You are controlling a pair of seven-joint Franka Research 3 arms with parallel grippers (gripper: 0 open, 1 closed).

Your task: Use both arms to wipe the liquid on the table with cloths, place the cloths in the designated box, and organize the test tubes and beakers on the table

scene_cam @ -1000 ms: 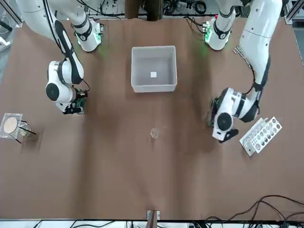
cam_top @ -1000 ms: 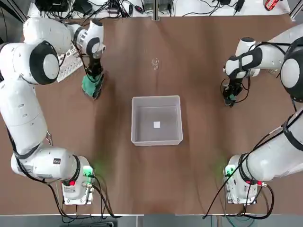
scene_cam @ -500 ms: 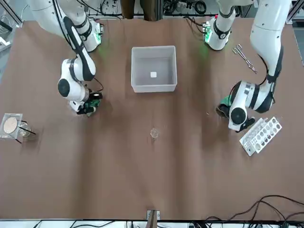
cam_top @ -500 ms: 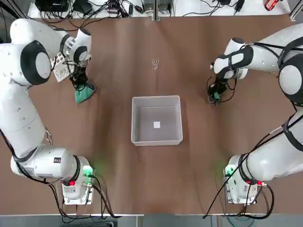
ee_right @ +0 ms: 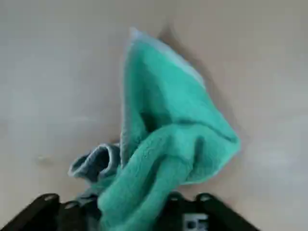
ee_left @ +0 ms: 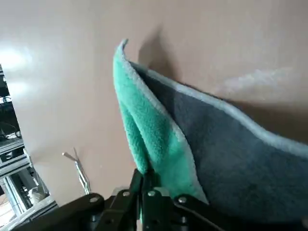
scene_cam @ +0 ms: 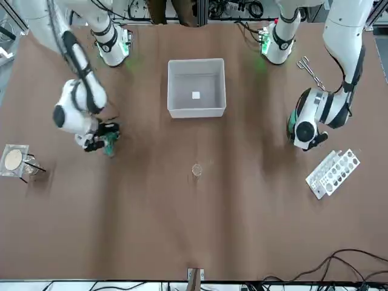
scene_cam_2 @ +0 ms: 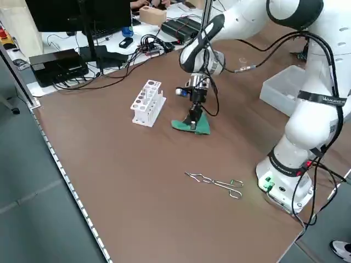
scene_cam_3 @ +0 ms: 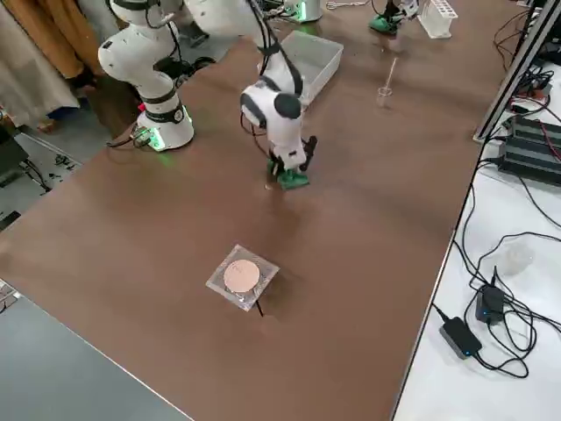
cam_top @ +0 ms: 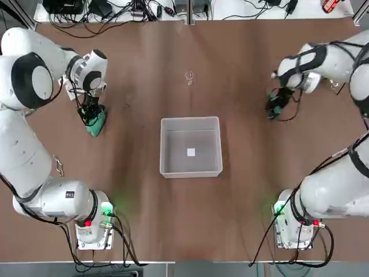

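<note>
My left gripper [cam_top: 88, 113] is shut on a green cloth [cam_top: 95, 123] and presses it onto the table [cam_top: 144, 219] at the left side, beside the white rack. In the left wrist view the fingertips [ee_left: 147, 190] pinch a fold of that cloth [ee_left: 154, 139]. At the table's right side my right gripper [cam_top: 275, 107] is partly open around the other green cloth [ee_right: 163, 134], bunched against the tabletop. The white-grey box [cam_top: 162, 147] stands in the middle, between both arms. A small clear beaker [cam_top: 189, 77] stands beyond the box. I cannot make out any test tubes.
A white rack with round holes [scene_cam: 333, 173] stands outward of the left gripper. Metal tongs [scene_cam_2: 216, 182] lie nearer the left arm's base. A square clear dish with a tan disc [scene_cam: 13, 160] sits near the middle of the table's edge on the right arm's side.
The left gripper has dragged its cloth leftward and slightly toward the bases. The right gripper slid its cloth inward toward the box, then back out to the right and farther away.
</note>
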